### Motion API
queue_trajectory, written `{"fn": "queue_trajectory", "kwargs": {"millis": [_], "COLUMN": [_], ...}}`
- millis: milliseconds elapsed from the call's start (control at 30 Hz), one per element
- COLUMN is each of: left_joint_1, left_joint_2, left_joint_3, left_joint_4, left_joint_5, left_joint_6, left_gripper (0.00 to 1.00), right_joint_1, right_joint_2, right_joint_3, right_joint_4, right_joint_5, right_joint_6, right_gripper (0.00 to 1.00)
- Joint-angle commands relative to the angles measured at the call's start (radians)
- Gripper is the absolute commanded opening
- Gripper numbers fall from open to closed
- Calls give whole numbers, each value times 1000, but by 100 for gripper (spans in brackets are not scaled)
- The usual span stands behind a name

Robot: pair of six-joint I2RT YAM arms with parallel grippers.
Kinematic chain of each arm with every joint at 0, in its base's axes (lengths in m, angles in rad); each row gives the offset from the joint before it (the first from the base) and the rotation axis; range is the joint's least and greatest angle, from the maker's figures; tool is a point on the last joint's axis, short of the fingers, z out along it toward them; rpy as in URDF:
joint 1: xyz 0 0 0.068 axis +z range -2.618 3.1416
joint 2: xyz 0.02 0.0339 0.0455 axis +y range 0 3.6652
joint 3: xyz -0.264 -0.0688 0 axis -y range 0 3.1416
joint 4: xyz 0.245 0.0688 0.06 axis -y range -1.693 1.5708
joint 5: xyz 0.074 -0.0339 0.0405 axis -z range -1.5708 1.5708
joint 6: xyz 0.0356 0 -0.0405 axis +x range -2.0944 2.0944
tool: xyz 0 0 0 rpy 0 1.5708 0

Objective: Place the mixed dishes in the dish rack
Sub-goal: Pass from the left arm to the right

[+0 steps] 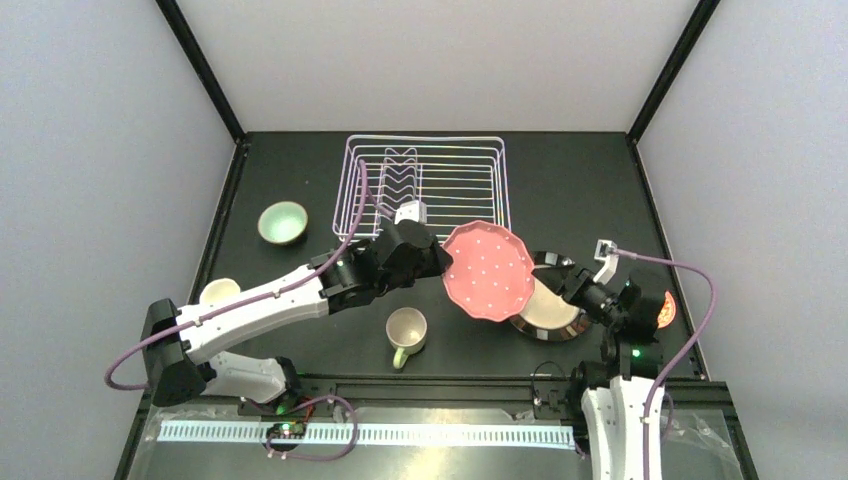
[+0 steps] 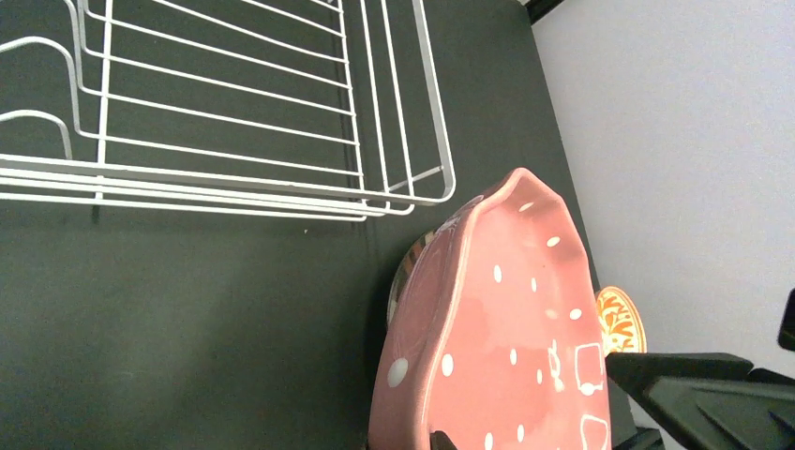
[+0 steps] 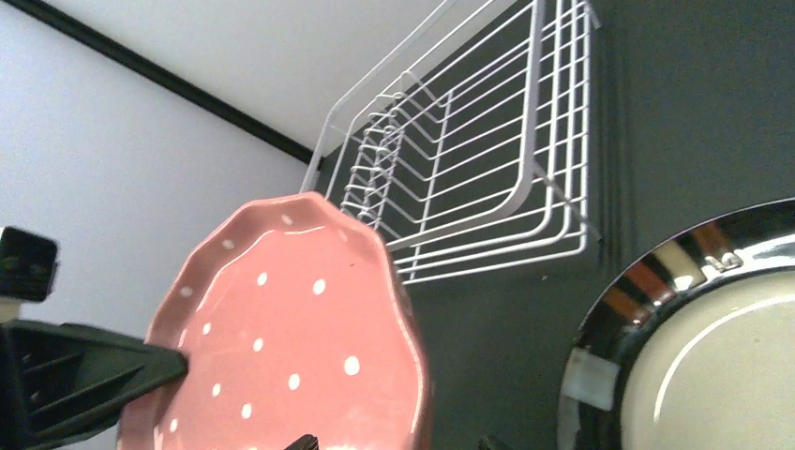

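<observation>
Left end effector (image 1: 438, 262) clamps pink plate (image 1: 488, 272) by rim, tilted, clear of tabletop (image 1: 580, 190), off rack (image 1: 428, 140) near-right corner. Rim grip likely leaves body free for prongs (image 1: 400, 175). Right end effector (image 1: 565, 280): jaws wide apart, empty, by dark-rimmed plate (image 1: 550, 315).

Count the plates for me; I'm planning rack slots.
2: the pink plate, held in the left gripper near the rack; the dark-rimmed plate on the table beneath it. More may hide underneath.
</observation>
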Motion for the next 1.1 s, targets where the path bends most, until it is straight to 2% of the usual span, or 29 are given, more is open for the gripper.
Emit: {"fn": "queue_trajectory", "kwargs": {"millis": [0,400,867,1067], "left_joint_1": [11,15,16,20], "left_joint_2": [-72,-82,-35,0], "left_joint_3": [29,13,-2,0], "left_joint_4": [140,184,238,277], "left_joint_5": [51,110,197,248], "left_joint_6": [-56,-106,-115,-120], "left_gripper": [1,1,1,1], "right_joint_1": [-2,-2,-2,-2], "right_joint_2": [-62,-139,-171,-170], "right_joint_3": [-28,-57,-130,-138], "right_joint_4": [14,-21,146,197], "right_joint_5": [-96,-127,-200,-211], "right_joint_6": [43,61,219,277], "right_gripper": [98,98,98,91]}}
